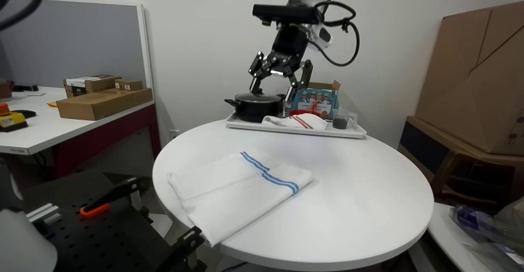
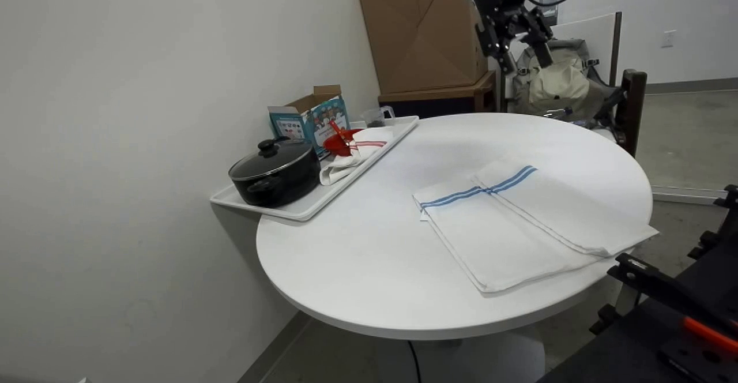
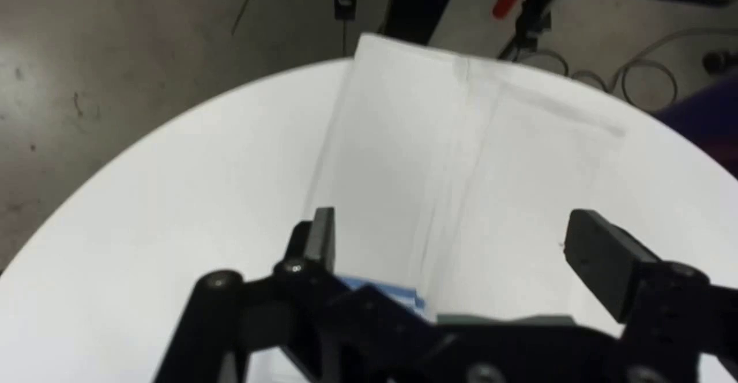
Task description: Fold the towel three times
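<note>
Toward nine o'clock on the round white table (image 1: 360,198) in an exterior view, the thin white blue-striped cloth towel (image 1: 241,196) lies part-folded, likely between folds, black two-fingered gripper (image 1: 272,92) hanging empty toward twelve, jaws apart, next move probably needing descent and edge pinch.

Lidded black pot (image 1: 256,110) on a white tray (image 1: 292,130), red-striped cloth (image 1: 294,121), clear cup (image 1: 342,116) (apparently dark inside)

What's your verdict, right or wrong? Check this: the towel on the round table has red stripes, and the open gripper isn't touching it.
Wrong on the color: the towel on the round table has blue stripes, as both exterior views show. The open gripper indeed isn't touching it.
</note>
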Robot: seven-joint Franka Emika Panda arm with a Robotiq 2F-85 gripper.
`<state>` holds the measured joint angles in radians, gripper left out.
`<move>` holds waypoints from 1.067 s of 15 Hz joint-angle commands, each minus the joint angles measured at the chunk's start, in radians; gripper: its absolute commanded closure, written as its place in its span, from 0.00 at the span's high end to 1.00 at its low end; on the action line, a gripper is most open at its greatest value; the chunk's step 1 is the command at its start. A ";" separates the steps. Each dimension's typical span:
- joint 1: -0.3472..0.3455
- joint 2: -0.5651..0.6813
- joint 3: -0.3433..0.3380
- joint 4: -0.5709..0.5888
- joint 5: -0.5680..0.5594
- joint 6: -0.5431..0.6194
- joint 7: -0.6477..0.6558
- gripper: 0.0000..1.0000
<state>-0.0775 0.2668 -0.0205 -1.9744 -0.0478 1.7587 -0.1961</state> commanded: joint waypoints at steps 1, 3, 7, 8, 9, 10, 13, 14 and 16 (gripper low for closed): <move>0.015 -0.017 0.012 0.088 0.088 0.051 0.056 1.00; 0.028 -0.003 0.018 0.125 0.120 0.098 0.101 1.00; 0.039 -0.014 0.021 0.119 0.114 0.116 0.112 1.00; 0.042 -0.009 0.023 0.125 0.115 0.119 0.120 1.00; 0.043 -0.006 0.024 0.128 0.116 0.120 0.122 1.00; 0.043 -0.003 0.024 0.130 0.116 0.120 0.122 1.00; 0.041 -0.016 0.021 0.115 0.107 0.118 0.123 1.00; 0.043 -0.026 0.017 0.100 0.092 0.126 0.129 1.00; 0.033 -0.033 0.018 0.090 0.097 0.086 0.085 1.00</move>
<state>-0.0402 0.2618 0.0037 -1.8556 0.0561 1.8809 -0.0731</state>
